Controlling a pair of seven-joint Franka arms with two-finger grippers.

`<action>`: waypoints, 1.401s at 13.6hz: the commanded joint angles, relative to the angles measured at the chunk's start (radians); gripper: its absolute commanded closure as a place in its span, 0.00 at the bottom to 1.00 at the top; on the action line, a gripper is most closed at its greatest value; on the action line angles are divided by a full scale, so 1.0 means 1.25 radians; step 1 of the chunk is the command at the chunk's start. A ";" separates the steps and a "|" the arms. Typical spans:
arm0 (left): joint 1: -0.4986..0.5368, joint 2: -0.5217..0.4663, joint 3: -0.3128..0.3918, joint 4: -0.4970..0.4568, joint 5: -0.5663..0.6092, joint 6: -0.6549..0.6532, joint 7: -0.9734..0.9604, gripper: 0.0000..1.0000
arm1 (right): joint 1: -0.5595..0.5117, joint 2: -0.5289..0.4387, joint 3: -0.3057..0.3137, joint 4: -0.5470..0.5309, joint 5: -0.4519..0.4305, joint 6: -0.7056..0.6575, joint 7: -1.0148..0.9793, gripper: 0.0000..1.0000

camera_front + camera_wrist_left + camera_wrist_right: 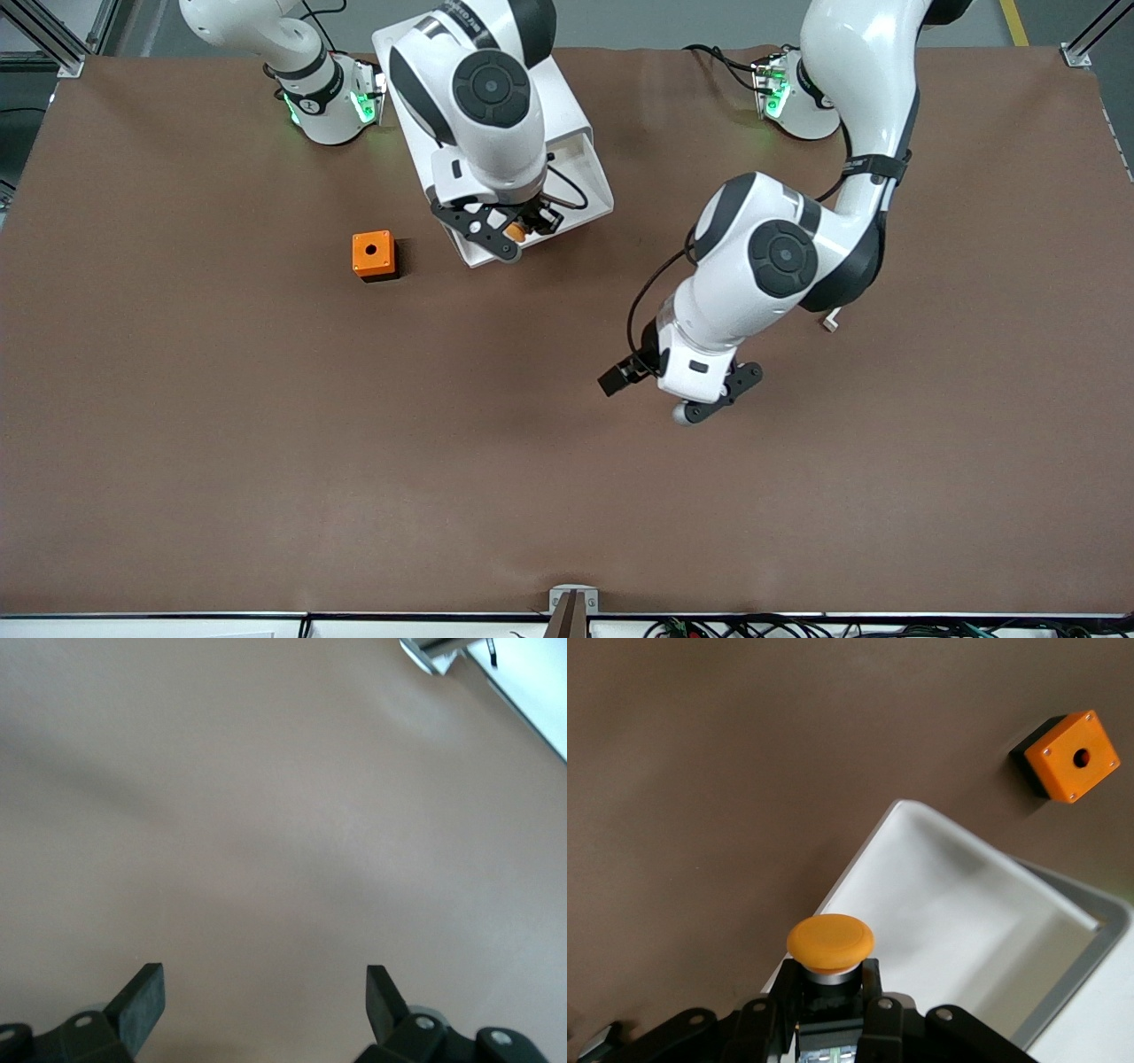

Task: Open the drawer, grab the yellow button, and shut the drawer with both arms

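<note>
Drawer [957, 904] open, bare inside; right claw [824, 1023] grips button [830, 948].

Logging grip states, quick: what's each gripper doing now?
Left gripper: open, empty, over bare table.
Right gripper: shut on the button, over the open drawer.

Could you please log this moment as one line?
drawer: open | right pincer: shut on button, over drawer | left pincer: open, moving over table
</note>
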 commanded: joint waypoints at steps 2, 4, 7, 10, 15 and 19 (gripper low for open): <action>-0.031 -0.011 0.006 -0.015 0.026 0.018 0.006 0.00 | -0.091 -0.024 0.008 0.002 0.004 -0.062 -0.129 1.00; -0.054 -0.010 0.004 -0.020 0.078 0.031 -0.004 0.00 | -0.148 -0.034 0.007 -0.006 -0.016 -0.070 -0.213 1.00; -0.087 -0.010 0.006 -0.034 0.084 0.031 -0.008 0.00 | -0.258 -0.038 0.007 -0.013 -0.034 -0.071 -0.357 1.00; -0.125 -0.014 0.009 -0.066 0.084 0.031 -0.009 0.00 | -0.383 -0.032 0.008 -0.015 -0.071 -0.061 -0.535 1.00; -0.184 -0.022 0.006 -0.110 0.140 0.007 -0.080 0.00 | -0.516 -0.025 0.008 -0.067 -0.180 0.007 -0.712 1.00; -0.221 -0.049 0.003 -0.134 0.148 -0.043 -0.111 0.00 | -0.641 -0.013 0.008 -0.170 -0.193 0.173 -0.857 1.00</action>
